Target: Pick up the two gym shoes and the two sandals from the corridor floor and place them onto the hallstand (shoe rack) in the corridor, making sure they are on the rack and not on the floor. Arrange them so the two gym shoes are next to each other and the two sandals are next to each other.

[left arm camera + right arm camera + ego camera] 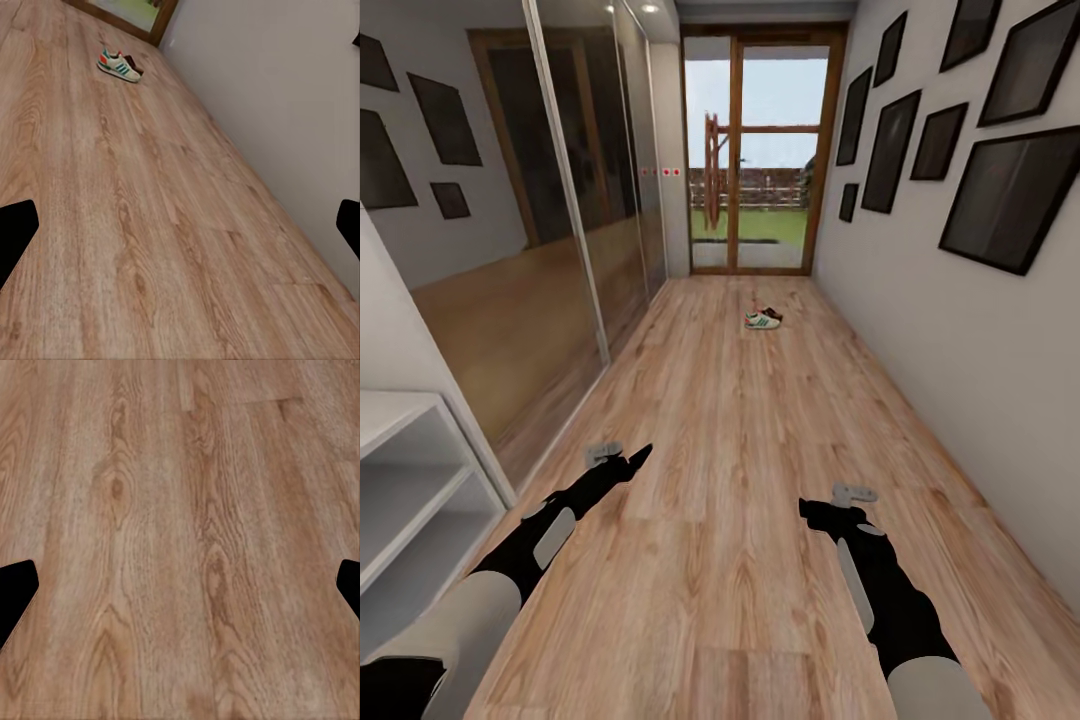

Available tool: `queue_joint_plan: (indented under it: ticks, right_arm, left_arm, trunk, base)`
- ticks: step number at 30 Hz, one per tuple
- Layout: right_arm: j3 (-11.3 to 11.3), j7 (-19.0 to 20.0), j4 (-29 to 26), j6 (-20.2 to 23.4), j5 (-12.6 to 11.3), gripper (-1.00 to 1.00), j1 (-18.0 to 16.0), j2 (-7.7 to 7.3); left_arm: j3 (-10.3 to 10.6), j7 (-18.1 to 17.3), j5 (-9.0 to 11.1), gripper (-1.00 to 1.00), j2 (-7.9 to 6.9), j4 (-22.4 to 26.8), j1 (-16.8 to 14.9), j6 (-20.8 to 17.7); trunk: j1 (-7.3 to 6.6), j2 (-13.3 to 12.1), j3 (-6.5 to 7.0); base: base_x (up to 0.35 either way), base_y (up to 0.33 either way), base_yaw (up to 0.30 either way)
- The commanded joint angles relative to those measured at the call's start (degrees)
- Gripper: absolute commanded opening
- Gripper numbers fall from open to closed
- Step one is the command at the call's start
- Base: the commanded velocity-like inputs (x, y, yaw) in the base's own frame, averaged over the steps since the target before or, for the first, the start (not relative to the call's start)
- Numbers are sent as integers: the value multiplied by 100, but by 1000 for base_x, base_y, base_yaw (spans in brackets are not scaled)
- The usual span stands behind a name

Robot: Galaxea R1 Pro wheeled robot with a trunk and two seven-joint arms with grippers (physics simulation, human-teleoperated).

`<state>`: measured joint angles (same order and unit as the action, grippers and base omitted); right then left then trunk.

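We see a gym shoe (761, 320) with something dark just behind it, perhaps a sandal, far down the corridor floor (720, 480) near the glass door (760, 150). The hallstand (410, 480) sits at our left. Both the left gripper (622, 458) and the right gripper (830, 505) hang spread and empty, since nothing is within reach.

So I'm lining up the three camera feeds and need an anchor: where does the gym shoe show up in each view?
Head view: the gym shoe lies far down the corridor on the wood floor, near the glass door.
Left wrist view: it lies far off on the planks, close to the pale wall.
Right wrist view: floor planks, no shoe.
Shared landmark: the wood floor.
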<state>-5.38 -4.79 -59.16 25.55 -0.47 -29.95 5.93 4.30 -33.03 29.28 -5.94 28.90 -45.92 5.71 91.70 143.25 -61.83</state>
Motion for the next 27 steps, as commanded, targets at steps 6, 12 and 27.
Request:
queue_joint_plan:
  ticks: [6,12,27]
  right_arm:
    - [-7,-13,-8,29,-4,100,-2,6]
    - [-7,-13,-14,29,2,100,-2,5]
    - [-12,-11,-9,29,-10,100,-2,5]
  left_arm:
    - [39,7,34,100,-11,-7,-5,45]
    - [41,7,35,100,-12,-7,-5,45]
    - [44,7,42,100,-12,-7,-4,36]
  trunk:
    - [2,2,-5]
    - [2,2,-5]
    - [2,2,-5]
  base:
    - [349,0,0]
    - [349,0,0]
    - [349,0,0]
